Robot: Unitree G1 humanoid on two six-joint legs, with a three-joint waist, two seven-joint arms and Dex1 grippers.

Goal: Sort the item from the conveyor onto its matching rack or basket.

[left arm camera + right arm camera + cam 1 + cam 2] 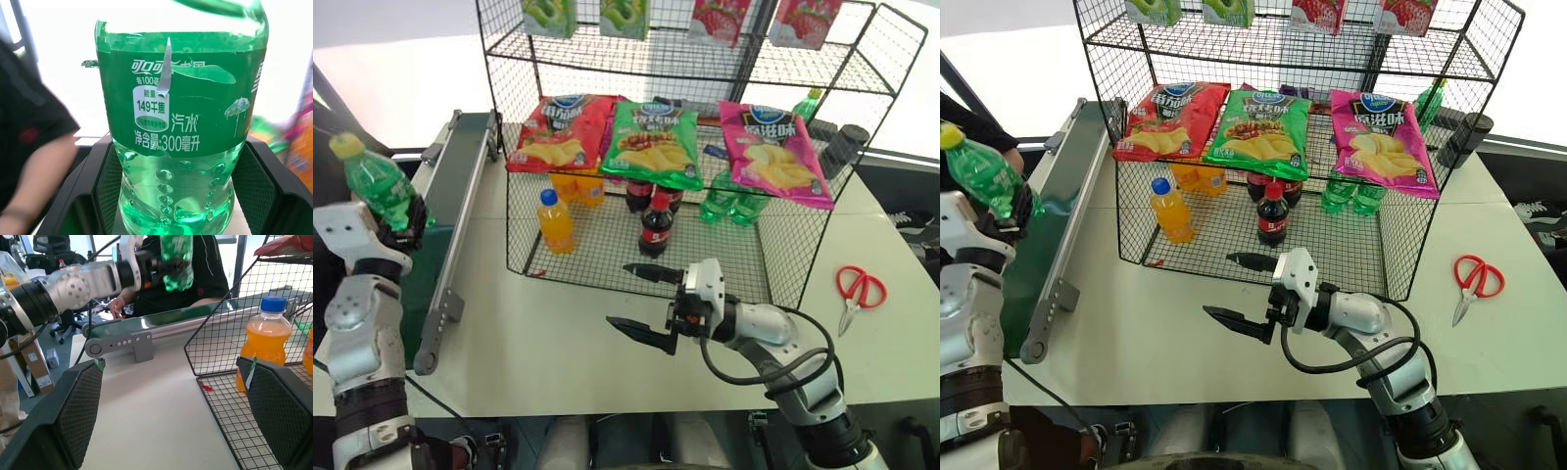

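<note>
The left pincer (399, 217) was clamped on the small clear-green plastic bottle (374, 180), upright above the long dark green belt (435, 211), with the black wire rack (705, 259) off to its right, nearer the wide-apart right pincer (641, 302).

My left tool (168, 205) is clamped on the green soda bottle (176, 147); a black mesh-faced finger (105, 188) presses at its 9 o'clock side and another at 3 o'clock. The bottle stands upright between them, bubbles in the clear green lower body. Its green label (195, 105) carries white print and has a small torn strip near the top. At 9 o'clock I see a person's dark sleeve (29, 127) and bare forearm. Background at 3 o'clock too blurred to tell.
</note>
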